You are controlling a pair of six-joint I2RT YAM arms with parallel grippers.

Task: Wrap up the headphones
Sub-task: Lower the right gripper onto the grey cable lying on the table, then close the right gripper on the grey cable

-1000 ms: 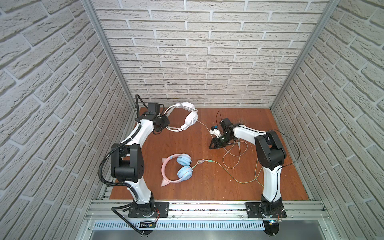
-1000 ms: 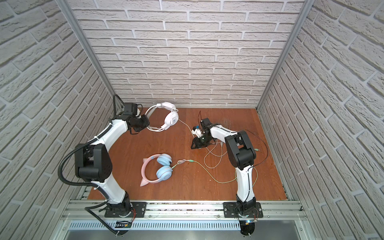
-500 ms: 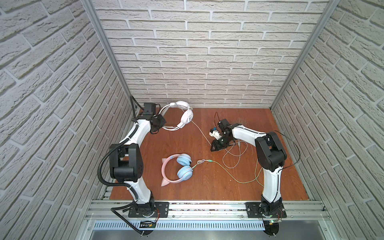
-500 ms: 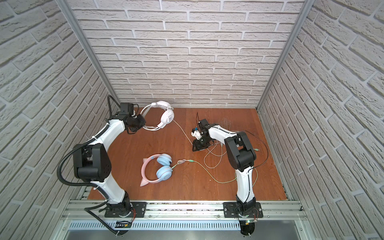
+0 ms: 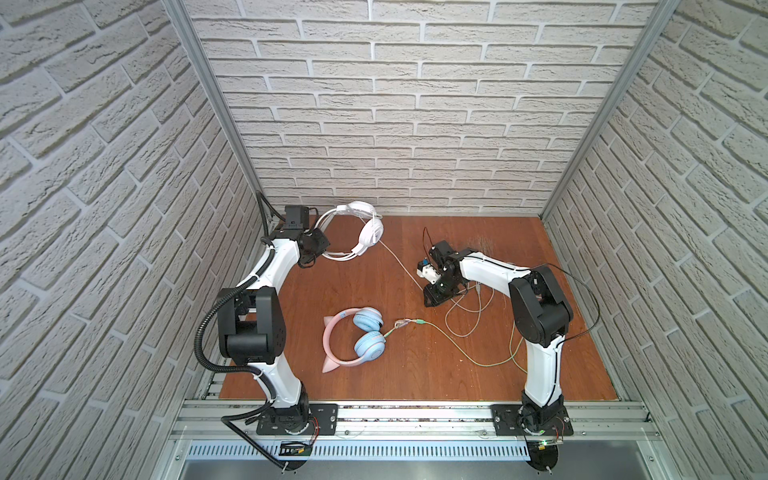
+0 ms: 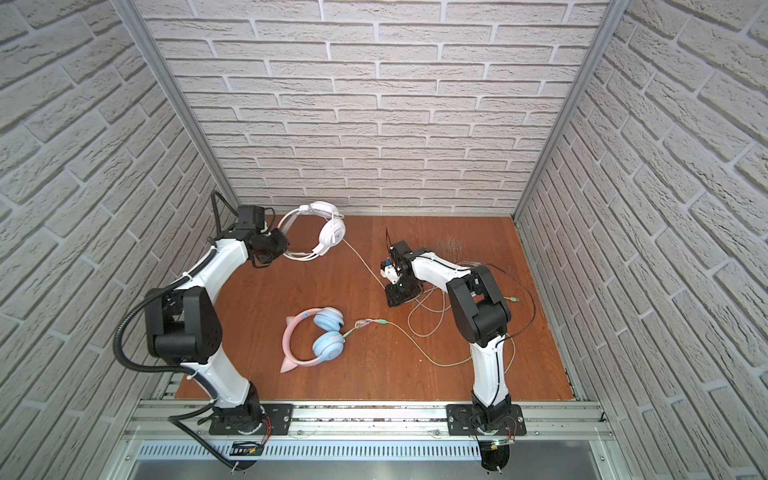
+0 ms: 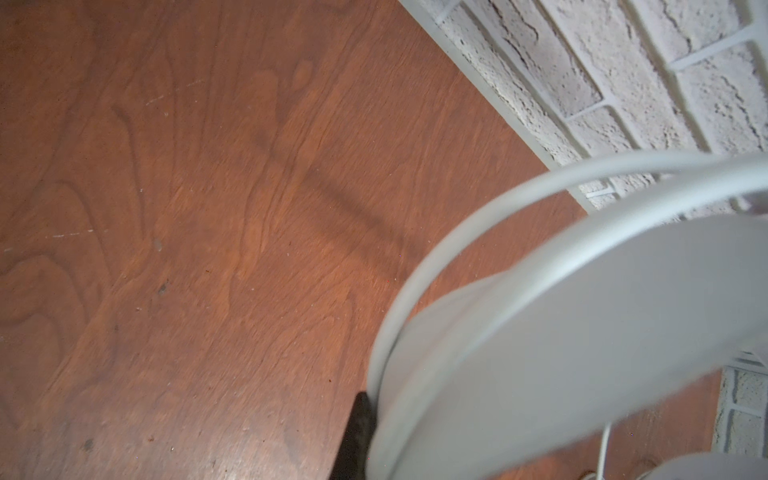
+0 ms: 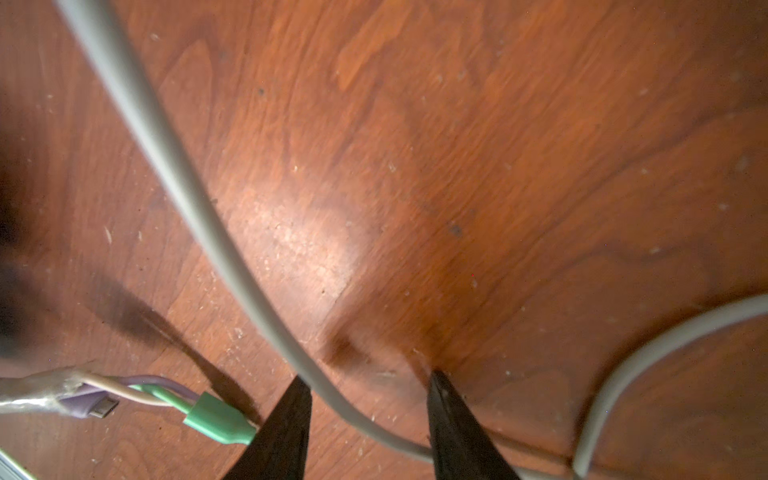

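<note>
**benchrat:** So the left gripper was clamped tight on the band of the white headphones, holding them up in the far left corner by the wall. The right gripper had its jaws apart, with the pale cable running loose between them. It wasn't pinched, as far as that blurry wrist view showed.

**solderjoe:** Yeah, so the smart play looked like closing lightly on that cable, keeping it fairly taut, and carrying it round the band in even loops without snagging its own slack by the right arm. The pink headphones lay flat at the front left of the table, well apart. Their greenish cable trailed off toward that arm's base.

**benchrat:** The wooden tabletop was dusty and scuffed, boxed in on three sides by white brick walls.
</note>
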